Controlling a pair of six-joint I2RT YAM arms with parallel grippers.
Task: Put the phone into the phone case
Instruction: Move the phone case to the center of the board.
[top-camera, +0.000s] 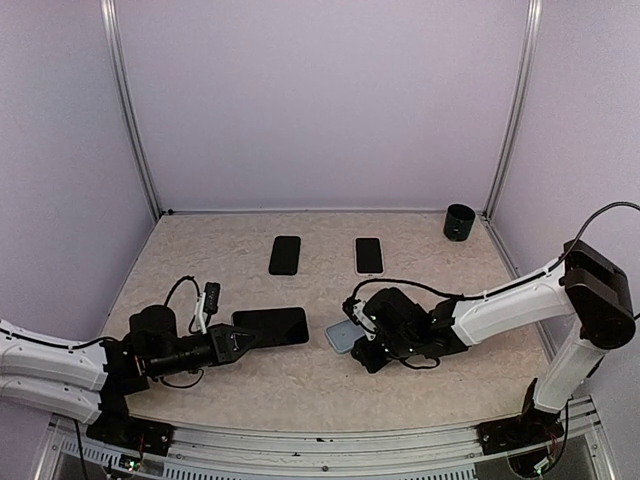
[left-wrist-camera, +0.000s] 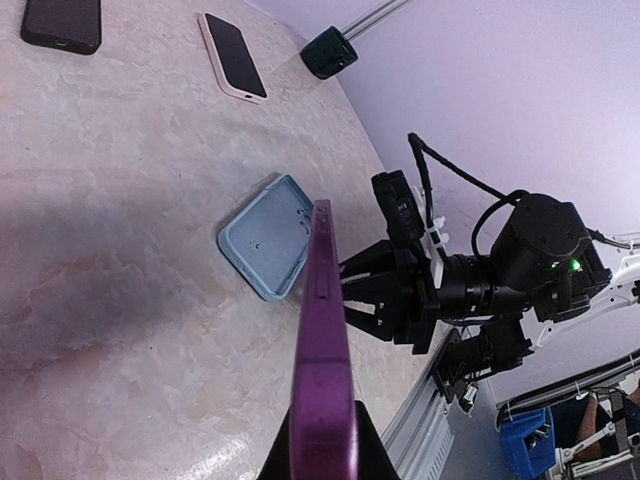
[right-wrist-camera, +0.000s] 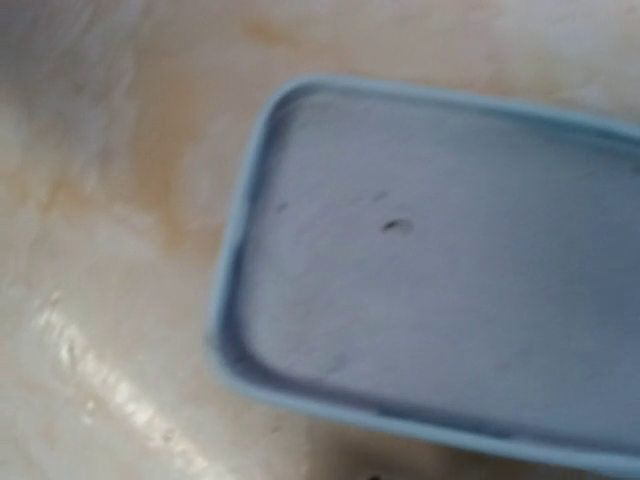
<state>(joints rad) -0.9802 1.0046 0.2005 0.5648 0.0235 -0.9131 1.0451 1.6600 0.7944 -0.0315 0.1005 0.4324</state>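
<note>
Left fingers (top-camera: 236, 341) clamped on the phone (top-camera: 271, 326) at its near end. The phone is screen up, left of centre. Blue case (top-camera: 340, 336) lies hollow side up on the surface (top-camera: 300, 385), just right of the phone, not touching it. Right fingers (top-camera: 360, 330) at the case's right end, part open; cannot tell their grip. Two spare phones (top-camera: 285, 255) farther back. Cup (top-camera: 459, 221) in far right corner.

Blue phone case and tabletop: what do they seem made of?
Phone case: likely soft silicone or rubbery plastic, matte, with a rounded raised lip. Tabletop: beige stone-pattern surface, perhaps laminate, slightly glossy where light reflects.
</note>
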